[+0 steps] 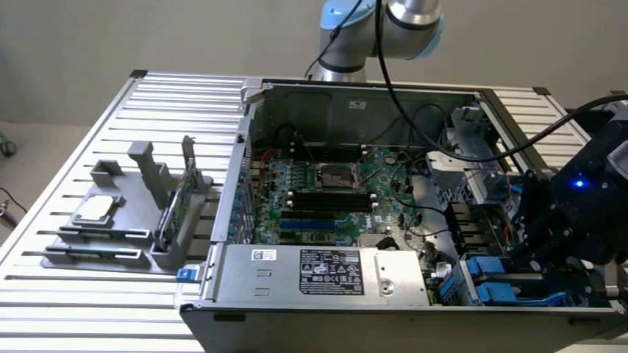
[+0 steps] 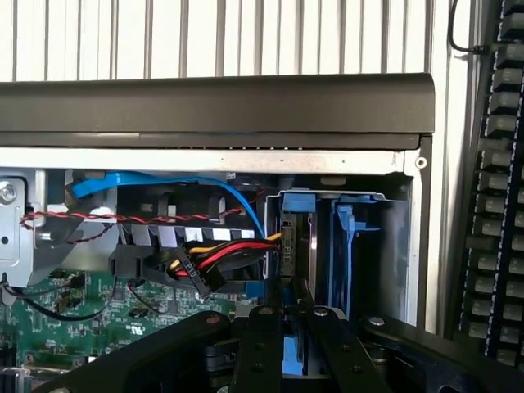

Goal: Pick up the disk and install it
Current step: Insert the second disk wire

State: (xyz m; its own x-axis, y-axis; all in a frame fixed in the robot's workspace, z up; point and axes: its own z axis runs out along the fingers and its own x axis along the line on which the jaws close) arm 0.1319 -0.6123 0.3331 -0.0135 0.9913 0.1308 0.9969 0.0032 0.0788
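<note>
I see my black fingers point(image 2: 288, 344) clamped on the blue-railed silver-grey metal disk point(image 2: 296, 246), its lower end hidden between them in the bay.

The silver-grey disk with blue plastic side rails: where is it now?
The disk stands on edge in the drive bay at the computer case's front corner on the exterior view's right, directly beneath the gripper.

The gripper point(image 2: 285, 344) fingers hid the lower end of the disk point(image 2: 296, 237); the picture's edge cut off the gripper's body.
</note>
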